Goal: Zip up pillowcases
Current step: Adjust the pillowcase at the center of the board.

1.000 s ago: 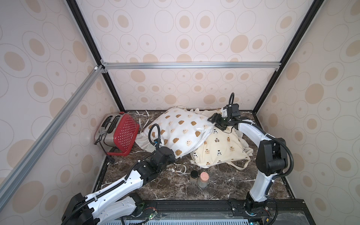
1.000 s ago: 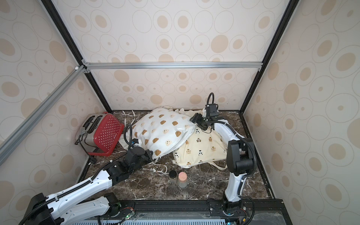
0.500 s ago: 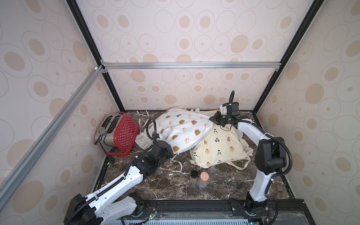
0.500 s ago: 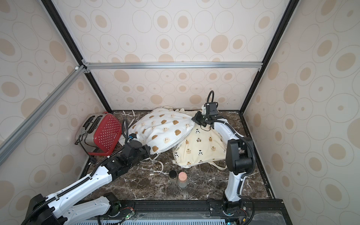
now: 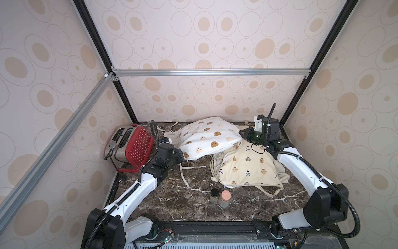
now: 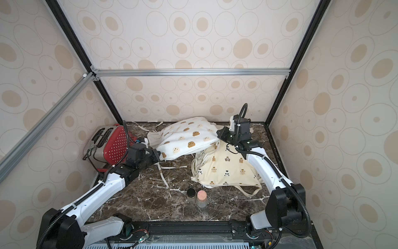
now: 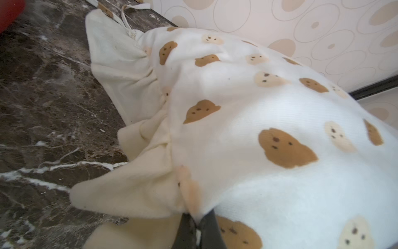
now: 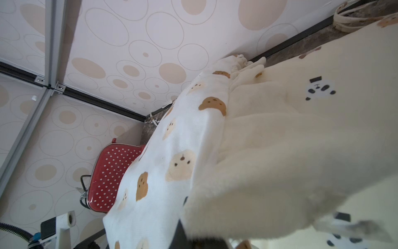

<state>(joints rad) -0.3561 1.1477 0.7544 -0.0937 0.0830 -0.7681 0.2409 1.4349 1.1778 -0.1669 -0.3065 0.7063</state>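
The white pillowcase with brown and cream bear faces hangs stretched between my two grippers at the back of the marble floor. My left gripper is shut on its near-left corner, where the cream ruffle meets the white cloth. My right gripper is shut on the far-right corner, its jaws mostly buried under fuzzy cream ruffle. The cream-yellow pillowcase with small bears and pandas lies below, partly under the white one. No zipper shows in any view.
A red dotted toaster stands by the left wall, close to my left arm. Two small jars stand front centre. Loose cloth ties trail over the floor. Walls enclose three sides.
My right gripper has shut on the white pillowcase's far-right corner. My left gripper has carried the near corner back and up, so the pillowcase is now pulled flatter between the two.
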